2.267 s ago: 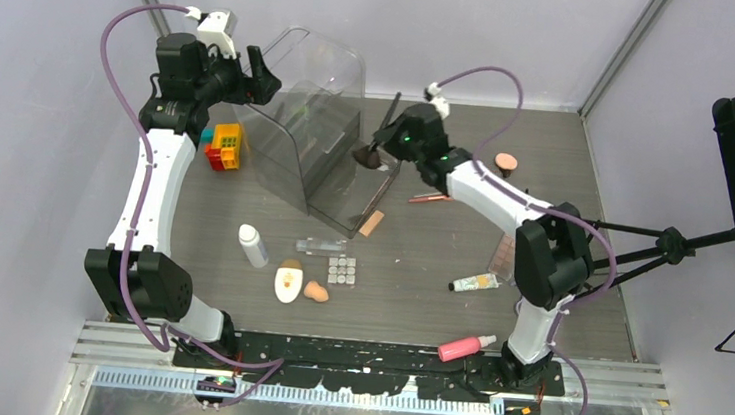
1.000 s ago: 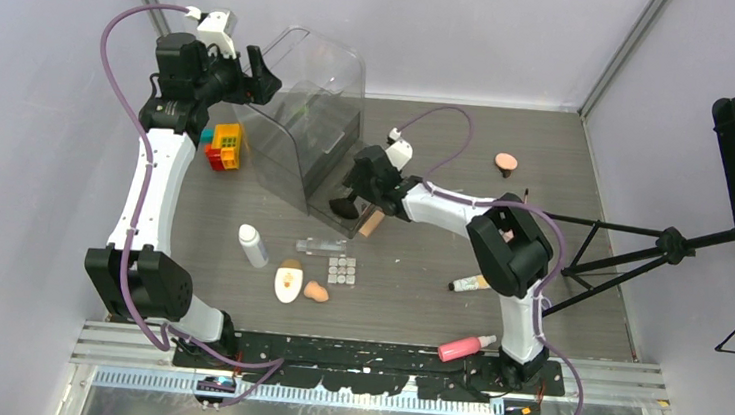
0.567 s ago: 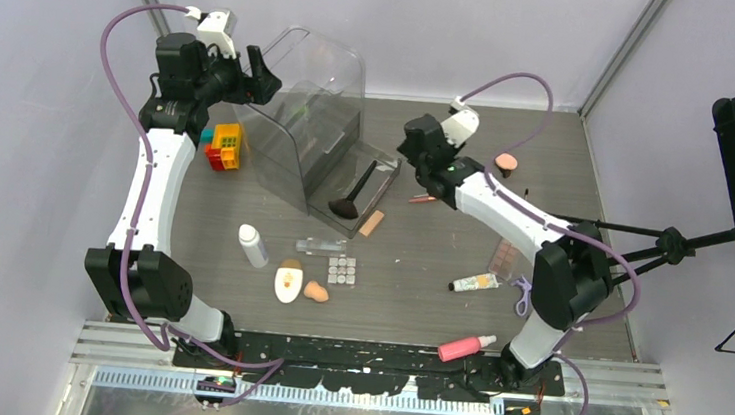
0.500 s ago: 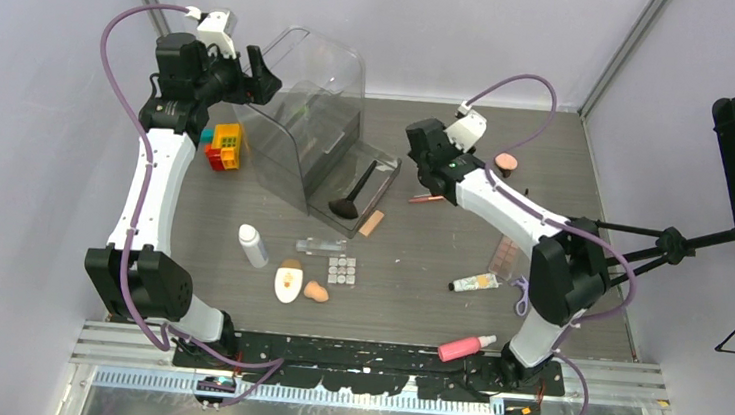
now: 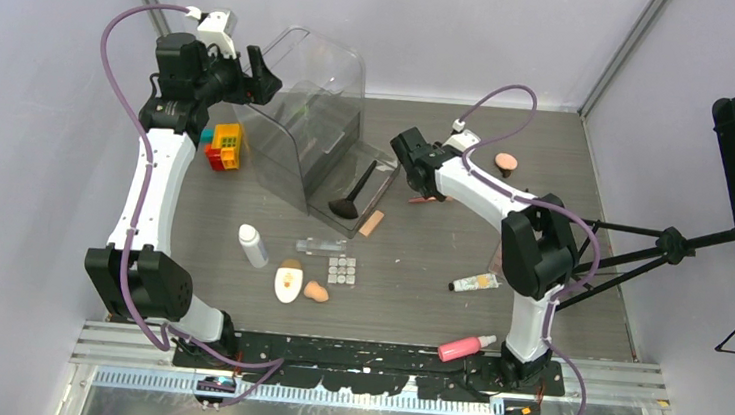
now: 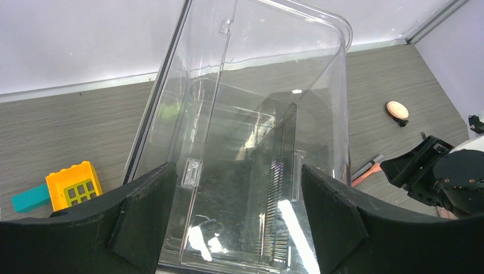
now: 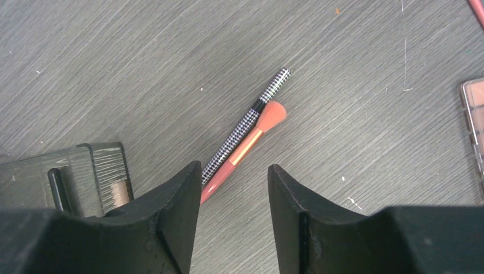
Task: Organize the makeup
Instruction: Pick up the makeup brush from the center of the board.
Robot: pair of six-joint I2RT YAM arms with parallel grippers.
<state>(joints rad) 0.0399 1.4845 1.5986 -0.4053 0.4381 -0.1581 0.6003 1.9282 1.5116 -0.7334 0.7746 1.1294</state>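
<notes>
My left gripper (image 6: 237, 171) is at the top of the large clear case (image 5: 317, 113). Its wide jaws hang open over the case. The case's lowest drawer (image 5: 372, 173) is pulled out, and a black brush (image 5: 353, 191) lies in it. My right gripper (image 7: 234, 168) hangs open and empty just right of that drawer (image 7: 97, 165). Just beyond its tips lie a pink brush (image 7: 251, 140) and a checked pencil (image 7: 245, 128). A white bottle (image 5: 254, 246), clear bottle (image 5: 320, 247), square-pan palette (image 5: 342, 270), white oval compact (image 5: 288, 283), peach sponge (image 5: 316, 291), cream tube (image 5: 474, 282) and pink bottle (image 5: 466, 348) lie loose on the table.
Colourful toy bricks (image 5: 223, 145) sit left of the case. A peach puff (image 5: 506, 162) lies at the back right and a peach stick (image 5: 371, 224) by the drawer's front corner. A pink palette's edge (image 7: 474, 120) shows at the right. A black tripod (image 5: 661, 243) reaches in from the right.
The right gripper let go of the black brush into the drawer, drew back to the right, then moved over the pink brush with its jaws partly open. The left arm has not moved.
</notes>
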